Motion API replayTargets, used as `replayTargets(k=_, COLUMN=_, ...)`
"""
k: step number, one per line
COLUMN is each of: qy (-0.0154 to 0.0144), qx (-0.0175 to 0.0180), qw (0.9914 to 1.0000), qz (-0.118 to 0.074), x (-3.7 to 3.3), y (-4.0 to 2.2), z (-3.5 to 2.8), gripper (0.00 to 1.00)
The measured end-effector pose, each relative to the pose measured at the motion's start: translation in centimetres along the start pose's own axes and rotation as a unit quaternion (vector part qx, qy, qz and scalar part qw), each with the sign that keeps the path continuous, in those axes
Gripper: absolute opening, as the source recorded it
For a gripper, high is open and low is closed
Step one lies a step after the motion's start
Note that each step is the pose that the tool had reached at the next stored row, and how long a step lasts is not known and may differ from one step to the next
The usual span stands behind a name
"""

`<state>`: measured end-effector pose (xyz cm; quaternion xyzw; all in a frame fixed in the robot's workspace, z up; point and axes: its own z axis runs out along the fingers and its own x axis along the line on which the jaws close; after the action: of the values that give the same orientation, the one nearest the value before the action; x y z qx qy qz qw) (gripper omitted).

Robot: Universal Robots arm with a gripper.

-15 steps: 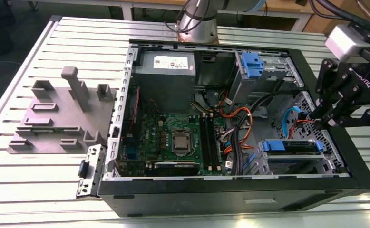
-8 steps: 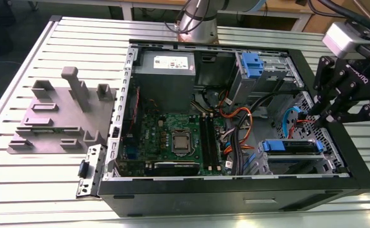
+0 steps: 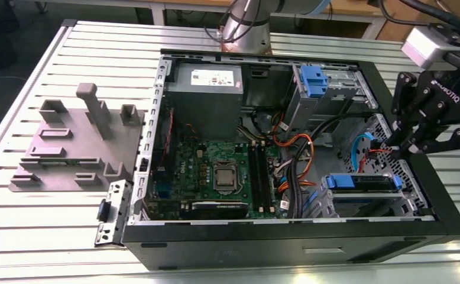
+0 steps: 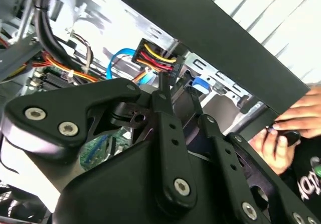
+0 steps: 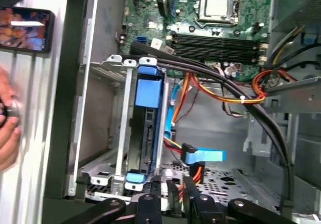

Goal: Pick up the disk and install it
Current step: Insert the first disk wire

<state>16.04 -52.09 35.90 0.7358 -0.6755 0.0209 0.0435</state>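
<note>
My gripper (image 3: 419, 145) hangs over the right wall of the case (image 3: 293, 245); I cannot tell how wide it stands. The disk (image 3: 360, 183) sits in the near-right drive cage.

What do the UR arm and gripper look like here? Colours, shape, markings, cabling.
The arm is a silver-grey round tube. A light grey block sits above the gripper, with black cables beside it. The gripper is matte black with white lettering on its side; in the second wrist view its flat, rounded links carry silver screws.
</note>
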Motion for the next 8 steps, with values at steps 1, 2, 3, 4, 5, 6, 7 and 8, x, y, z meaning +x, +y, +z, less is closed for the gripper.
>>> replayTargets(k=1, qy=0.0027, qx=-0.0002, qw=1.00000, qz=0.000, x=-0.09, y=-0.06, z=0.03, gripper=0.31)
replayTargets(k=2, qy=0.0033, qx=-0.0003, qw=0.99999, qz=0.000, x=-0.18, y=-0.11, z=0.07, gripper=0.31)
replayTargets(k=3, qy=0.0034, qx=-0.0003, qw=0.99999, qz=0.000, x=-0.25, y=-0.15, z=0.11, gripper=0.31)
replayTargets(k=4, qy=0.0035, qx=-0.0003, qw=0.99999, qz=0.000, x=-0.32, y=-0.20, z=0.14, gripper=0.31)
replayTargets(k=5, qy=0.0038, qx=-0.0003, qw=0.99999, qz=0.000, x=-0.38, y=-0.25, z=0.16, gripper=0.31)
replayTargets(k=6, qy=0.0042, qx=-0.0004, qw=0.99999, qz=0.000, x=-0.41, y=-0.31, z=0.21, gripper=0.31)
replayTargets(k=7, qy=0.0048, qx=-0.0004, qw=0.99999, qz=0.000, x=-0.44, y=-0.36, z=0.25, gripper=0.31)
replayTargets(k=8, qy=0.0058, qx=-0.0005, qw=0.99998, qz=0.000, x=-0.46, y=-0.40, z=0.30, gripper=0.31)
